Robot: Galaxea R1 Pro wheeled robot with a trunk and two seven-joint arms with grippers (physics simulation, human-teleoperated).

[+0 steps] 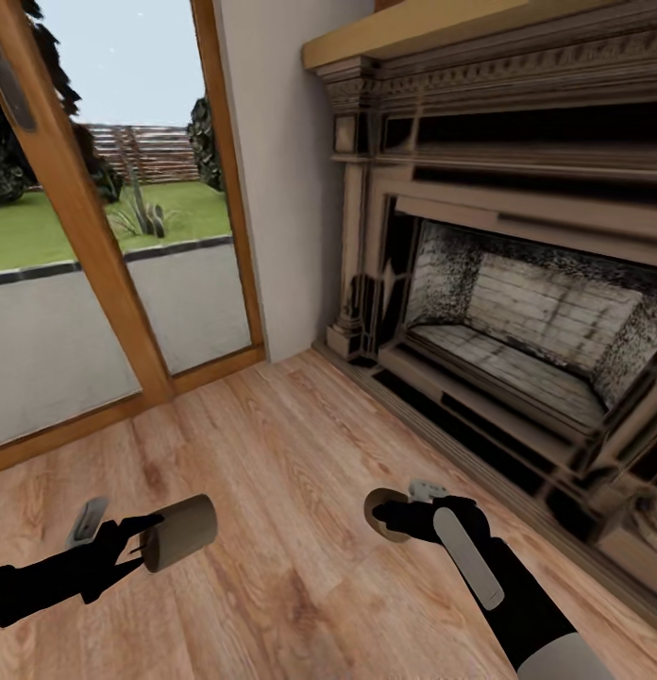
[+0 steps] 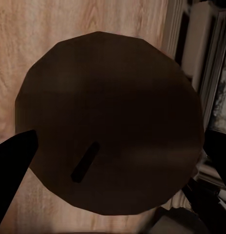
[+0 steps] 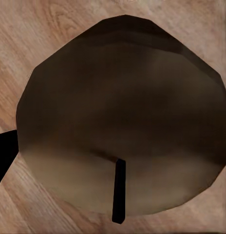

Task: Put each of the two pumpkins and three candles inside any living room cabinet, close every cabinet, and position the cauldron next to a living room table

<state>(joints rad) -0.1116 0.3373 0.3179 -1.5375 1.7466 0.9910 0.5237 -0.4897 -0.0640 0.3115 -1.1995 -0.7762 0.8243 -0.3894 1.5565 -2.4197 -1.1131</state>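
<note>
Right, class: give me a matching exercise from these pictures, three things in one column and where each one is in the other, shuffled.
Things:
1. candle with its wick in the left wrist view
2. candle with its wick in the right wrist view
3. fireplace

Places:
A. against the wall on the right
B. in the left hand
C. in the right hand

Pairs: 1-B, 2-C, 3-A
</note>
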